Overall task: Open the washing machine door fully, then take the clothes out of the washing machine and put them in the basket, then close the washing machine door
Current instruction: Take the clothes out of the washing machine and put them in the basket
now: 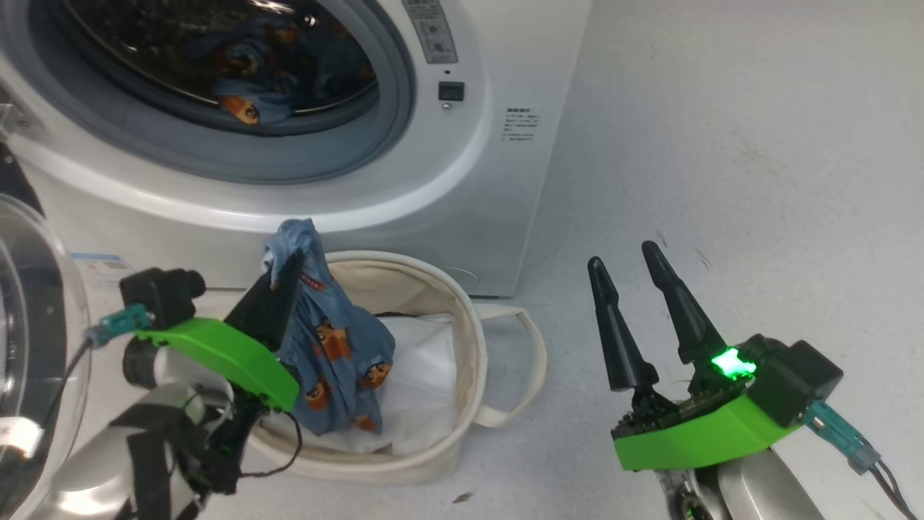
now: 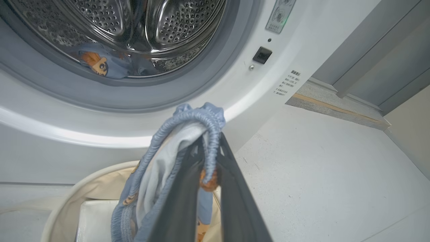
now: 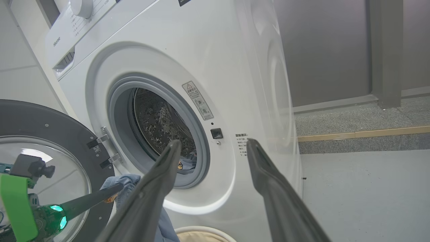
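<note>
Over the cream basket, in front of the open washing machine, the robot's left hand was pinched narrow on the clothes, a light blue bear-print garment held by its elastic hem. The fabric hung down into the basket, its lower end reaching a white sheet lying inside. The right hand hovered wide and empty above the floor, well apart. More bear-print fabric lay low in the drum. The washing machine door stood swung open just beside the left arm. Likely risks: the elastic hem looked looped over a finger, so it might cling when the hand opened. The garment hung near the basket's left rim and might slump over it. The arm might knock the door.
</note>
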{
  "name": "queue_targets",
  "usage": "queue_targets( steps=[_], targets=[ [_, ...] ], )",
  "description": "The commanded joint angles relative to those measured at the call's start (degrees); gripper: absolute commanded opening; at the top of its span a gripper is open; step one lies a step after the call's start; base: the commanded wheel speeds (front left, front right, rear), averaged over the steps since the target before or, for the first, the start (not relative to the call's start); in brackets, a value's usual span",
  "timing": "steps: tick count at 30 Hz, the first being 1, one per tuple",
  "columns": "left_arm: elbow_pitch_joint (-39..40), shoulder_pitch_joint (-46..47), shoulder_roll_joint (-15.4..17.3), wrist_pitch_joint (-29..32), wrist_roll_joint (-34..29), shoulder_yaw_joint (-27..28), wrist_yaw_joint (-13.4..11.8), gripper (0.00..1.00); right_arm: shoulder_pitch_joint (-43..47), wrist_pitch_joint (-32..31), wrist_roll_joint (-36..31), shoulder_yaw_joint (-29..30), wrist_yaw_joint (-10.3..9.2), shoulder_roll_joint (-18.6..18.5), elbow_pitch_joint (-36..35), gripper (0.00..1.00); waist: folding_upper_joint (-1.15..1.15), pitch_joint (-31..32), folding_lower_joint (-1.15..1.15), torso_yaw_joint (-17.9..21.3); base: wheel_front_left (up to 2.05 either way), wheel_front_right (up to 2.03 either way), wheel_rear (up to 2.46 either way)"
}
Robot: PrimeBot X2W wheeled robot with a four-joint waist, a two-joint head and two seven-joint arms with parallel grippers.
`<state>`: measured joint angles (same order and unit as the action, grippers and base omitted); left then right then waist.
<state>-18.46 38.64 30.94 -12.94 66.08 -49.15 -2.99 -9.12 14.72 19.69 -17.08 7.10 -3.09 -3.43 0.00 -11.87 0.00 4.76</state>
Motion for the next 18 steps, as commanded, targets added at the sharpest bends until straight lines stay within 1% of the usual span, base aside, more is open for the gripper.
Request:
queue_targets(
  steps=[1,4,7,10,12,14,15,16,17,18],
  targets=[
    [-2.6,2.7,-0.4,-1.2,-0.8,2.6,1.6,0.0,-1.7,0.3,-0.5,-1.1,0.39,0.2,-2.4,1.0,0.0,-1.1,0.0,1.1,0.0,0.0,0.0],
    [-9.3,2.3,-4.3,-1.7,-1.9,2.1,4.2,0.0,-1.8,0.3,-0.7,-0.9,0.39,0.2,-2.6,1.0,0.0,-1.9,0.0,2.3,0.0,0.0,0.0],
    [-16.2,2.1,-7.7,-2.0,-4.0,1.5,6.2,0.0,-1.9,0.3,-0.8,-0.9,0.39,0.2,-2.9,1.0,0.0,-2.9,0.0,3.6,0.0,0.0,0.0],
    [-23.5,2.2,-10.5,-2.0,-6.0,2.6,7.3,0.0,-2.2,0.3,-1.0,-1.1,0.39,0.2,-3.2,1.0,0.0,-4.1,0.0,5.1,0.0,0.0,0.0],
    [-29.3,1.8,-12.4,-2.0,-6.0,3.8,7.9,0.0,-2.4,0.3,-1.2,-1.2,0.39,0.2,-3.2,1.0,0.0,-4.8,0.0,6.1,0.0,0.0,0.0],
    [-35.9,1.8,-14.0,-1.2,-6.0,3.0,8.2,0.0,-2.6,0.3,-1.4,-1.3,0.39,0.2,-3.3,1.0,0.0,-5.3,0.0,7.2,0.0,0.0,0.0],
    [-38.6,2.1,-14.7,-1.0,-5.8,3.0,8.5,0.57,-2.7,0.3,-1.4,-1.2,0.39,0.2,-3.4,1.0,0.0,-5.5,0.0,7.7,0.0,0.0,0.0],
    [-41.0,2.6,-15.1,-1.1,-5.4,3.3,8.7,0.97,-2.7,0.3,-1.4,-1.2,0.39,0.2,-3.5,1.0,0.0,-5.7,0.0,8.1,0.0,0.0,0.0],
    [-43.3,3.0,-15.4,-1.2,-5.5,3.4,8.7,1.0,-2.8,0.3,-1.4,-1.2,0.39,0.2,-3.6,1.0,0.0,-5.9,0.0,8.5,0.0,0.0,0.0],
    [-45.4,3.4,-15.7,-1.3,-5.3,3.6,8.8,1.0,-2.8,0.3,-1.4,-1.2,0.39,0.2,-3.6,1.0,0.0,-6.0,0.0,8.8,0.0,0.0,0.0]
  ],
)
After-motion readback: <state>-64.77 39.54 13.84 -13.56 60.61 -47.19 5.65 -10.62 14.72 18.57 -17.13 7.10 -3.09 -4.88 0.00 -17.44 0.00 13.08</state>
